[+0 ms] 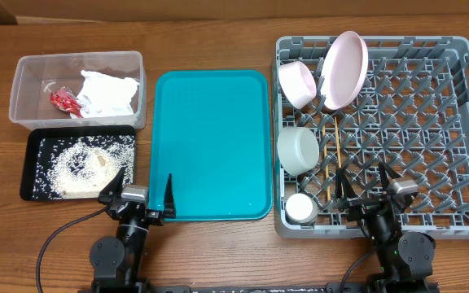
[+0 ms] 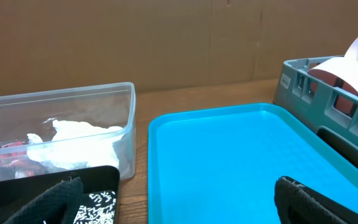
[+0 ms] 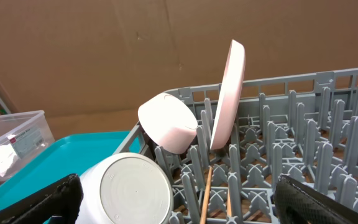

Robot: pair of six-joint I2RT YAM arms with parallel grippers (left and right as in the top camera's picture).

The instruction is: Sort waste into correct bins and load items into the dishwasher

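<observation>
A smooth teal plastic tray (image 1: 210, 122) is lying in the middle of the wooden table. To its left, a clear rectangular tub (image 1: 23, 81) is holding a crumpled white napkin (image 1: 108, 91) and a shiny red wrapper (image 1: 63, 100). Nearer the robot on that same side, a shallow black tray (image 1: 35, 175) is carrying a scatter of white rice grains (image 1: 84, 163). To the teal tray's right, a square grey rack (image 1: 414, 41) of upright pegs is holding the dishes. A round pink plate (image 1: 344, 69) is standing on edge, with a pink bowl (image 1: 297, 81) tipped beside it. A greyish bowl (image 1: 298, 149), a small white cup (image 1: 302, 209) and thin wooden chopsticks (image 1: 330, 150) are lying among the pegs. The left gripper (image 1: 146, 177) is hovering at the teal tray's near left corner, its fingers spread wide and gripping nothing. The right gripper (image 1: 362, 172) is hanging over the rack's near edge, right of the teal tray, equally wide apart and empty.
</observation>
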